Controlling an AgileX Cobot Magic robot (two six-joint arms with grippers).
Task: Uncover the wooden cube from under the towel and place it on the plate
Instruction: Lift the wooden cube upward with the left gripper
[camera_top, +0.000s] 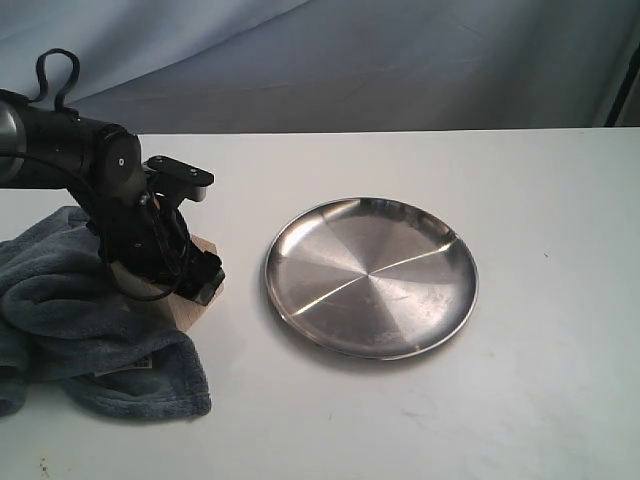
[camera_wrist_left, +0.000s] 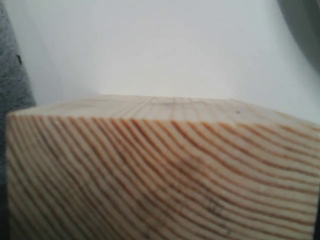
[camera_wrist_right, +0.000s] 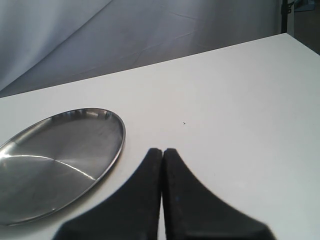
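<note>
The wooden cube (camera_top: 192, 310) stands on the white table just right of the bunched blue-grey towel (camera_top: 70, 310), uncovered. My left gripper (camera_top: 185, 283) is down over it, and its black fingers hug the cube's sides. In the left wrist view the cube (camera_wrist_left: 160, 170) fills the lower frame edge to edge, with a strip of towel (camera_wrist_left: 10, 75) beside it. The shiny steel plate (camera_top: 370, 275) lies to the right of the cube with nothing on it. The right wrist view shows my right gripper (camera_wrist_right: 162, 152) shut and holding nothing, away from the plate (camera_wrist_right: 55, 160).
The white table (camera_top: 540, 200) extends behind and to the right of the plate. A grey cloth backdrop (camera_top: 350, 60) hangs behind the table's far edge. The right arm is outside the exterior view.
</note>
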